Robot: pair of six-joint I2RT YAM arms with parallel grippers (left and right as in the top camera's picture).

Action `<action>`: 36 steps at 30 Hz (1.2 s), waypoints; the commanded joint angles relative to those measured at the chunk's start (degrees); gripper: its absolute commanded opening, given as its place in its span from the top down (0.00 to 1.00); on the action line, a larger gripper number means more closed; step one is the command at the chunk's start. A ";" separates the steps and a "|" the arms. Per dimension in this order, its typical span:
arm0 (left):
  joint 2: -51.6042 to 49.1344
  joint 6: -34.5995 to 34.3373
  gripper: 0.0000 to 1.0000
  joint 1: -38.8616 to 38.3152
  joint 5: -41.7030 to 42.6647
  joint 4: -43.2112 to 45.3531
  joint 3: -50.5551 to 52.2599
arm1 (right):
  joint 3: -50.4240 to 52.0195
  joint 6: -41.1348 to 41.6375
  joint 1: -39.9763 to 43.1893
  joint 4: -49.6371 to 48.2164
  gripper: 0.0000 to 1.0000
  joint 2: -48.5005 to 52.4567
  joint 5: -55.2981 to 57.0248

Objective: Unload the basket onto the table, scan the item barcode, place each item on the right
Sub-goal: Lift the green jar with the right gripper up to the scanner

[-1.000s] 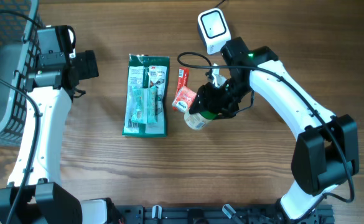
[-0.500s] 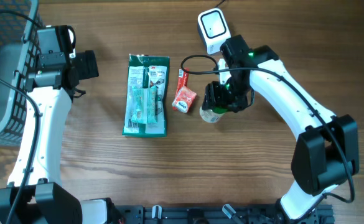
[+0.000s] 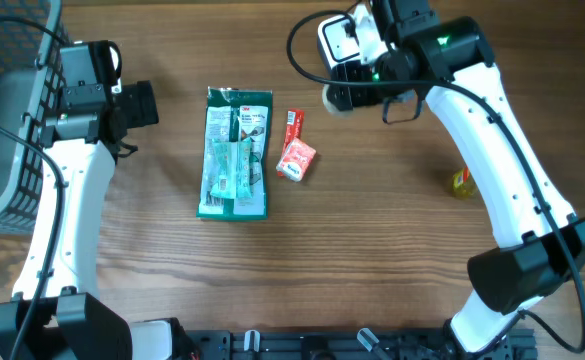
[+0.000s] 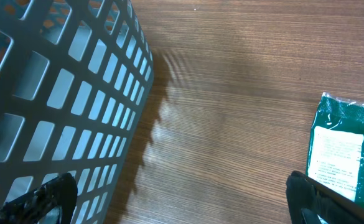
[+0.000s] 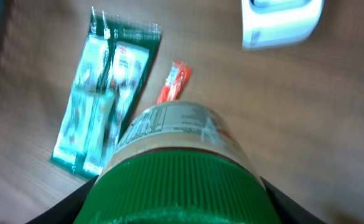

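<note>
Overhead, right tool: your right tool [image 3: 364, 88] is clamped around a green-capped jar [image 3: 336, 98], held up off the tabletop [image 3: 372, 250]. The white scanner [image 3: 340, 40] sits just beyond its tips.
Overhead, left tool: your left tool [image 3: 140, 103] has its fingers spread wide and carries nothing. The basket [image 3: 2, 150] is behind it, and it is well apart from the jar.
Overhead, other items: a green packet [image 3: 234, 152] and a red sachet [image 3: 294, 155] lie on the tabletop off to the side of the right tool.
Left wrist: only the basket wall and a corner of the green packet lie ahead of the spread fingers.
Right wrist: the jar fills the blurred view, with the scanner ahead of the tool and off to one side.
Risk, aim: no view shows a barcode, so you may be presenting the wrong face to the scanner.
Risk, grip: the jar is round and the scanner is close. A fast wrist turn could let the jar slip or knock the scanner.
</note>
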State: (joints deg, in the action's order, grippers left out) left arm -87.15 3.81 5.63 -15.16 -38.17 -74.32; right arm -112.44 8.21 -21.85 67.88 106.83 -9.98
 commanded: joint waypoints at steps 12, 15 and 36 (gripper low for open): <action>0.04 0.44 0.00 0.02 -0.11 0.13 -0.13 | -1.18 -8.24 0.24 -35.85 0.70 16.59 16.17; 0.04 0.44 0.00 0.02 -0.11 0.13 -0.13 | -1.16 -8.20 0.24 -42.69 0.69 20.04 20.59; 0.04 0.44 0.00 0.02 -0.11 0.13 -0.13 | -0.48 -8.20 4.00 -55.21 0.72 25.40 15.85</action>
State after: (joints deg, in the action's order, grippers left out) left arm -87.15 3.81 5.63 -15.16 -38.20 -74.32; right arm -112.53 0.71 -17.89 13.58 131.17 7.94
